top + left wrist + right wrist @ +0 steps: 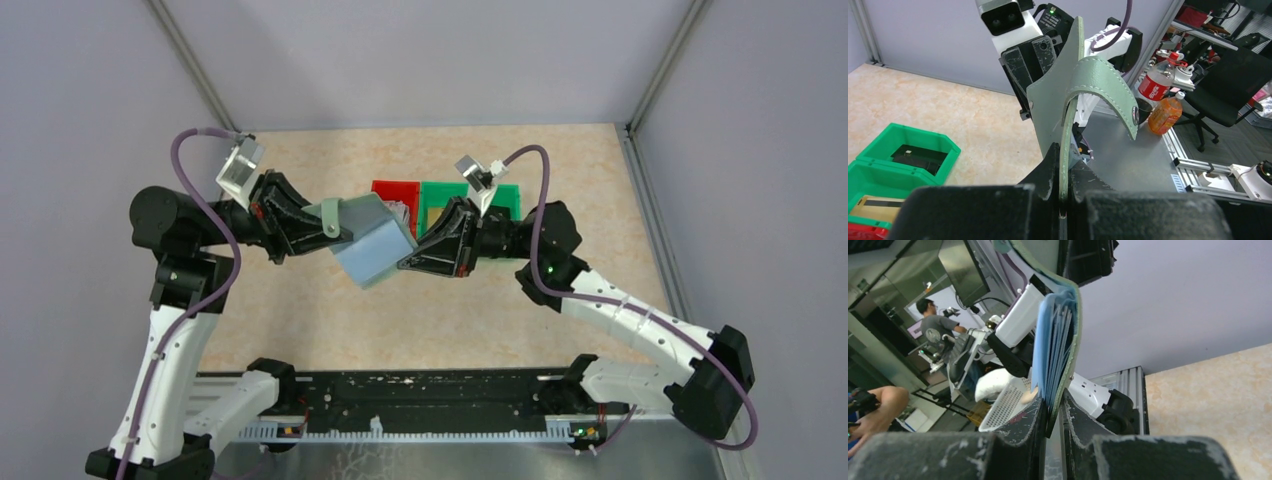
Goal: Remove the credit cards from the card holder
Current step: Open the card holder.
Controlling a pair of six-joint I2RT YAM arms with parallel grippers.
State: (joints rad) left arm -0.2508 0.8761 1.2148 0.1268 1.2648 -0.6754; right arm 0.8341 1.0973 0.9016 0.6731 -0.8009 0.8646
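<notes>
Card holder (372, 248) is off the bench (300, 310), held in the air just on the near side of the red bin (392, 192), between both hands.

Left hand (333, 233) comes in from the near-left of the red bin. It is pressed together on the edge of the grey-green cover. Closing tab (1105, 82) is unfastened and curls loose.

Right hand (412, 258) comes in from the near-right of the red bin, fingers slightly open around the opposite edge, where the blue lining (1040, 350) shows.

Credit cards (1062, 335) sit in the pockets with only thin pale edges showing. I can't tell the count. None are out.

Step in hand, as I read it: the fold is spread and a card must be picked.
- Left hand serves as the anchor and should stay firm.
- Right hand should move off the cover and take one card edge, not the lining.
- Draw straight along the pocket line; a twist would likely bind the card.

Edges and room:
- Bare bench shows on the near side of the red bin, so that is the best direction for the pull.
- Green bins (440, 195) touch the red bin's right side, with the right hand's wrist close over them.
- The fingertips are near each other across the holder, so there is a risk of them clashing.
</notes>
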